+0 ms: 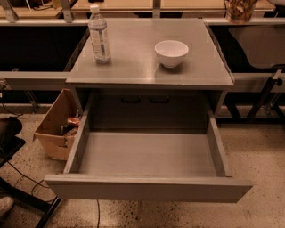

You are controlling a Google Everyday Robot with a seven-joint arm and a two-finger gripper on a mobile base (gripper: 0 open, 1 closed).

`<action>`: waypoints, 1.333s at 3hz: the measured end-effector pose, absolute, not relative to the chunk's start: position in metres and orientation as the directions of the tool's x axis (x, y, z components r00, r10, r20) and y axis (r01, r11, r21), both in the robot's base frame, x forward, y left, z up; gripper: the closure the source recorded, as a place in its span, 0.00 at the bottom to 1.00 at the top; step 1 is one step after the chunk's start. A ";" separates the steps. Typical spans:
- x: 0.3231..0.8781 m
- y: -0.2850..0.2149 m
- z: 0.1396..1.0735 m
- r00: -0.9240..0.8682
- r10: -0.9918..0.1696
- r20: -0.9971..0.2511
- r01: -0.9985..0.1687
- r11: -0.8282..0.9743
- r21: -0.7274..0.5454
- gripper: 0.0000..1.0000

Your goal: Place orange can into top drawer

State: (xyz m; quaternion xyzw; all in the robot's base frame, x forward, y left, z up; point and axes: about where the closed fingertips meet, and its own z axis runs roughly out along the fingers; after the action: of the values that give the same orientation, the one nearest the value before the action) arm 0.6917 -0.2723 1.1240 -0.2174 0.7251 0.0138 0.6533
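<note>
The orange can (pixel 239 10) shows at the top right edge of the camera view, beyond the table's back right corner and well above the drawer. My gripper (pixel 240 5) is shut on it, mostly cut off by the frame's top edge; the arm is out of view. The top drawer (pixel 147 190) is pulled fully open below the table top, and its grey floor is bare. The can is far behind and to the right of the drawer opening.
On the grey table top (pixel 142 71) stand a clear water bottle (pixel 99 34) at the left and a white bowl (pixel 171 52) right of centre. A brown cardboard box (pixel 53 127) sits on the floor left of the drawer. Dark objects lie at far left.
</note>
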 end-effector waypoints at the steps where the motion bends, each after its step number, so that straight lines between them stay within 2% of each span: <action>1: 0.655 -0.273 1.029 -0.143 -0.289 -0.946 -0.415 0.886 -0.208 1.00; 2: 0.617 -0.313 0.936 -0.278 -0.264 -0.924 -0.433 0.893 -0.125 1.00; 3: 0.587 -0.343 0.882 -0.318 -0.237 -0.918 -0.430 0.899 -0.084 1.00; 4: 0.587 -0.343 0.882 -0.318 -0.237 -0.918 -0.430 0.899 -0.084 1.00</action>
State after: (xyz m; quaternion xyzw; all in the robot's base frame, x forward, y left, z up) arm 0.5866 -0.3434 0.8816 -0.2067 0.8069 0.0880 0.5463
